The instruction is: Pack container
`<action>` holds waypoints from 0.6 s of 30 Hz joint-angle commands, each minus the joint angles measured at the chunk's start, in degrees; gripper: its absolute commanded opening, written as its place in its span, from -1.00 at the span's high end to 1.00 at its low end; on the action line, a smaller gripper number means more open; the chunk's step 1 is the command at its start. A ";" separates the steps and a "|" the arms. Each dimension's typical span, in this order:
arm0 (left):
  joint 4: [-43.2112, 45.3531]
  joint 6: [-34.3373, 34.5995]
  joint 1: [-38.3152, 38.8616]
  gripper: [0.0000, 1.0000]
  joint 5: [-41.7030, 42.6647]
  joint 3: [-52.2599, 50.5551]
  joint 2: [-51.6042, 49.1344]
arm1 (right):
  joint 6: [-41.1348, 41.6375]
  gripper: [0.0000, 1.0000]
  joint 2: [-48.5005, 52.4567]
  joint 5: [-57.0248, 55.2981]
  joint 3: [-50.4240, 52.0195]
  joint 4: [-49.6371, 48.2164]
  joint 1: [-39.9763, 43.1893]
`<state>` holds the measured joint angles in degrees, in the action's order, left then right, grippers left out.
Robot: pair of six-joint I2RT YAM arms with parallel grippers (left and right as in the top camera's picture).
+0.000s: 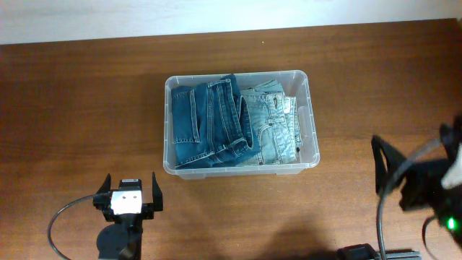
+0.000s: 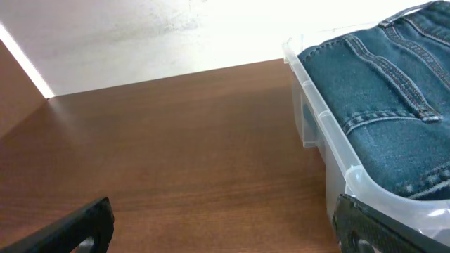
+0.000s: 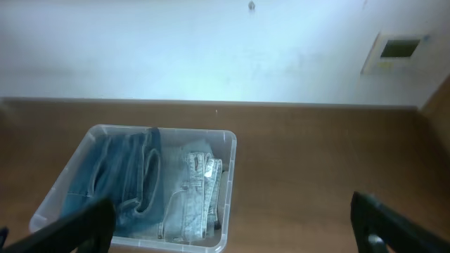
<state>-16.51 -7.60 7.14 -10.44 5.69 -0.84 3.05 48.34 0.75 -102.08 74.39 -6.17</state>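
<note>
The clear plastic container (image 1: 312, 115) sits in the middle of the table. It holds folded dark blue jeans (image 1: 206, 123) on the left and light blue jeans (image 1: 273, 128) on the right. My left gripper (image 1: 128, 192) is open and empty, above the table in front of the container's left corner. In the left wrist view (image 2: 225, 225) the container's rim (image 2: 320, 116) and the dark jeans (image 2: 390, 98) lie to the right. My right gripper (image 1: 404, 173) is open and empty at the right edge, apart from the container. The right wrist view (image 3: 232, 221) shows the container (image 3: 226, 183) from above.
A brown wooden table (image 1: 86, 108) carries everything. A pale wall (image 1: 216, 14) runs along its far edge. Black cables (image 1: 65, 217) loop by the left arm's base, and another cable runs by the right arm (image 1: 380, 217). A wall plate (image 3: 397, 49) shows on the wall.
</note>
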 commanded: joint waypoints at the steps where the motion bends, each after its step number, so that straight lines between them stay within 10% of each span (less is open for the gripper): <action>1: 0.28 -0.90 -0.28 -0.99 0.76 -0.57 0.55 | 0.39 -0.97 -9.22 0.44 12.61 -3.56 -0.55; 18: 0.28 -0.90 -0.28 -0.99 0.76 -0.57 0.55 | 0.39 -0.97 -42.80 1.88 62.20 -35.80 -0.50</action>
<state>-16.43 -7.75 7.14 -10.28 5.45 -0.80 3.03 7.38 1.78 -44.01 41.34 -6.22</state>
